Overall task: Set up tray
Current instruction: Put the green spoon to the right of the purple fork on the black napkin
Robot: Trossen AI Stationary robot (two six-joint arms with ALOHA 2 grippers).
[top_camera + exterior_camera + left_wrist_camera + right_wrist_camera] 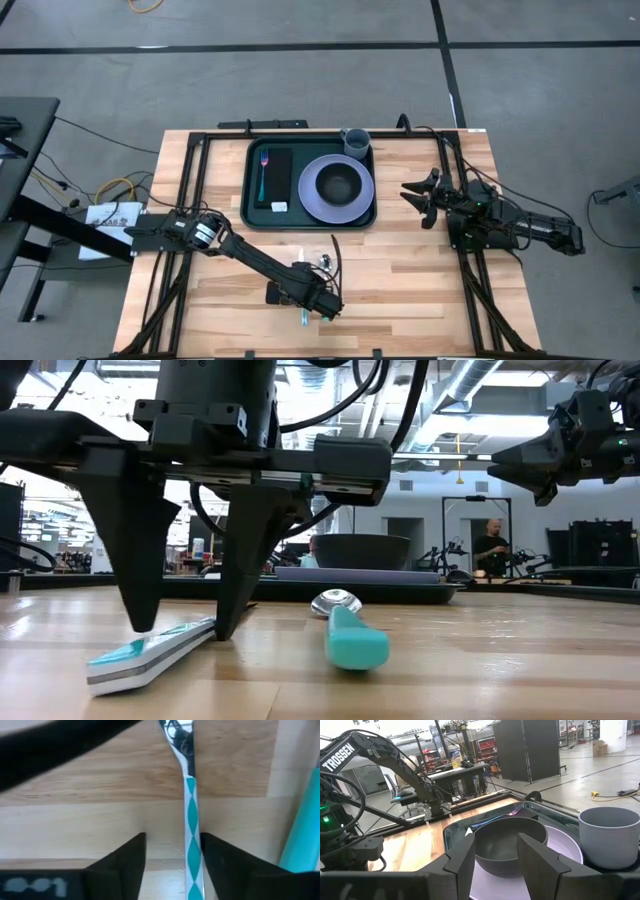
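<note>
The dark green tray [250, 185] lies at the table's far middle. It holds a purple plate [312, 195] with a dark bowl [341, 183], a grey cup [356, 141], a fork [263, 172] and a black flat rectangle [279, 178]. My left gripper [180, 630] is open near the table's near edge, fingers pointing down on either side of a utensil's teal-and-white diamond-patterned handle [193, 835]. A teal-handled spoon [350, 632] lies flat on the wood just beside it. My right gripper [418, 195] hangs open above the table, right of the tray, facing the bowl [507, 845]. My left gripper comes from above with its fingers across the utensil's handle [150, 650], which lies flat on the table between them. One finger [220, 860] stands right against the handle's side. Whether it touches the handle, I cannot tell.
Bare wood stretches around the left gripper on the table's near half. Black frame rails [190, 200] run along the table's left and right sides. Cables [330, 250] trail from the left arm. A person [490, 545] stands far back in the room.
</note>
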